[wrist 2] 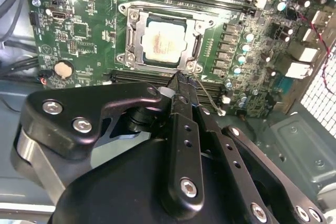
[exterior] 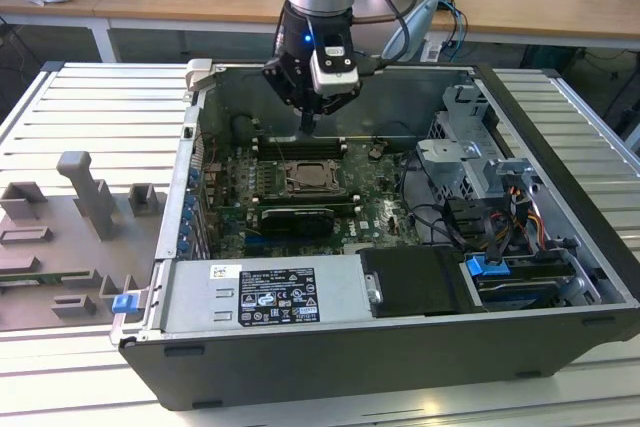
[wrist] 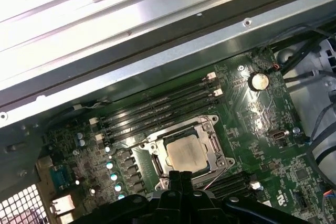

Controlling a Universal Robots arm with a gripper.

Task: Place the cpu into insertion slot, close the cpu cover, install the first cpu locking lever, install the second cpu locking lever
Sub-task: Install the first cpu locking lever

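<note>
The cpu (wrist 2: 163, 42) (wrist: 186, 153) lies flat in the insertion slot (exterior: 313, 179), its pale metal face up. Around it the cpu cover (wrist 2: 135, 35) (wrist: 212, 141), a silvery frame, lies flat on the socket. My gripper (exterior: 307, 129) (wrist 2: 178, 81) (wrist: 180, 174) hangs just above the socket's edge, on the side of the memory slots, with its fingers pressed together and nothing between them. A thin wire locking lever (wrist 2: 208, 99) (wrist: 212, 182) slants out from the socket right beside the fingertips.
The open computer case (exterior: 190, 147) walls in the board. Long memory slots (exterior: 300, 147) run behind the socket and a black card (exterior: 296, 219) lies in front. A drive cage and cables (exterior: 480, 197) fill the exterior view's right. Grey fixtures (exterior: 85, 197) stand outside, on its left.
</note>
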